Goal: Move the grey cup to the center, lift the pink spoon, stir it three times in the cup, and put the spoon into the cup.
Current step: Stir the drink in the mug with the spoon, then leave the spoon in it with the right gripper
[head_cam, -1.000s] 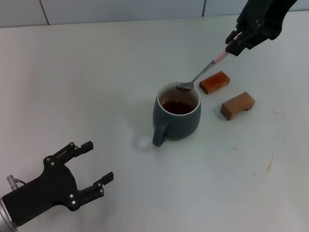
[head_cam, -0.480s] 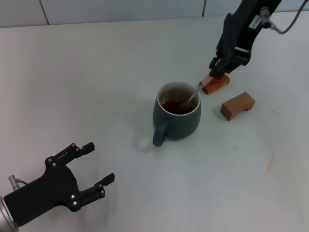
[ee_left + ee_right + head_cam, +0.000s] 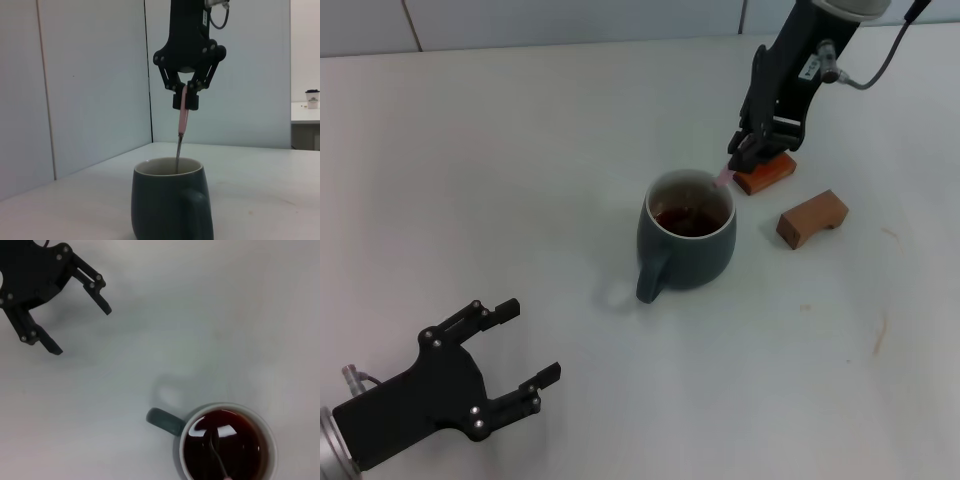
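Note:
The grey cup (image 3: 686, 241) stands mid-table with dark brown liquid, its handle toward me; it also shows in the left wrist view (image 3: 171, 202) and the right wrist view (image 3: 227, 446). My right gripper (image 3: 738, 162) hangs just above the cup's far right rim, shut on the pink spoon (image 3: 721, 179) by its pink handle. The spoon (image 3: 182, 127) points steeply down and its metal end sits in the liquid (image 3: 218, 454). My left gripper (image 3: 510, 350) is open and empty near the table's front left; it also shows in the right wrist view (image 3: 75, 315).
Two brown blocks lie to the right of the cup: one (image 3: 766, 173) right behind the right gripper, the other (image 3: 812, 218) further right. White wall panels (image 3: 570, 20) run along the table's far edge.
My right gripper has come down and leftward over the cup. The spoon has tipped from slanted to nearly upright, and its bowl has gone from the rim into the liquid. The left arm has barely moved.

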Available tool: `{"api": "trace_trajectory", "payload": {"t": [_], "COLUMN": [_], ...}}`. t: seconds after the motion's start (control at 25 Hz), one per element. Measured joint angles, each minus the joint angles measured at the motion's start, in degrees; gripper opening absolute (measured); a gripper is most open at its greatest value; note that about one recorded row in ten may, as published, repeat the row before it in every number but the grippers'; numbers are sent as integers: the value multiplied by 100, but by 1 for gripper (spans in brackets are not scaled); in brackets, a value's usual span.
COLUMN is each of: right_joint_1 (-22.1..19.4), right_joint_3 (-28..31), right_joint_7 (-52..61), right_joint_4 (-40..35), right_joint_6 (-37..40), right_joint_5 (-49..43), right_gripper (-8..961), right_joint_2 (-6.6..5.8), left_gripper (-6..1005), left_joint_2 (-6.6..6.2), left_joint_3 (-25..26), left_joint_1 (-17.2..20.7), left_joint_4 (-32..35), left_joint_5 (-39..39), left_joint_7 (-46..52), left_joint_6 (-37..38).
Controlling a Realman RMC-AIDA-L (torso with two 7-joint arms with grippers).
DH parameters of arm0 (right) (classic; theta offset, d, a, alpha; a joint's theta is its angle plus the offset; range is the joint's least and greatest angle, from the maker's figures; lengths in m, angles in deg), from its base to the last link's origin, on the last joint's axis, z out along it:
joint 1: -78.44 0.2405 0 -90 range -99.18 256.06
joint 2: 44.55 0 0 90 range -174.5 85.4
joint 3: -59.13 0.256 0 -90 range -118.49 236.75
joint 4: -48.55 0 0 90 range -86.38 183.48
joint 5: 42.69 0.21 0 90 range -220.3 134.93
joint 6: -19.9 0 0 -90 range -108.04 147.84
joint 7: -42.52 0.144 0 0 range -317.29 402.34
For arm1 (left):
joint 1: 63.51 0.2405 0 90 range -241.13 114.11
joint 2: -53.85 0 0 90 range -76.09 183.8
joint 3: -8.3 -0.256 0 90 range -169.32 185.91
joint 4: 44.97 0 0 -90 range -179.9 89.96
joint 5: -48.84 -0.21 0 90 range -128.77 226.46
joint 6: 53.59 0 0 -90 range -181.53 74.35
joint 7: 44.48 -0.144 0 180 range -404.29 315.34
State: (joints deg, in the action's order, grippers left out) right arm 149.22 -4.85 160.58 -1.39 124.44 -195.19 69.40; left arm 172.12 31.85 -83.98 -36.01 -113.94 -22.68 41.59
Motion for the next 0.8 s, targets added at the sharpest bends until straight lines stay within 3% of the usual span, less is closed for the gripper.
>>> {"api": "trace_trajectory", "payload": {"t": [0.36, 0.8], "right_joint_1": [72, 123], "right_joint_3": [-225, -216], "right_joint_7": [-11, 34], "right_joint_4": [166, 186], "right_joint_6": [-235, -372], "right_joint_5": [-65, -493], "right_gripper": [112, 111], "right_joint_2": [124, 134], "left_gripper": [805, 805], "left_joint_2": [4, 3], "left_joint_3": [-1, 0], "left_joint_1": [-1, -1], "left_joint_4": [-39, -47], "left_joint_5": [1, 31], "left_joint_7": [1, 1], "left_joint_6": [-1, -27]}}
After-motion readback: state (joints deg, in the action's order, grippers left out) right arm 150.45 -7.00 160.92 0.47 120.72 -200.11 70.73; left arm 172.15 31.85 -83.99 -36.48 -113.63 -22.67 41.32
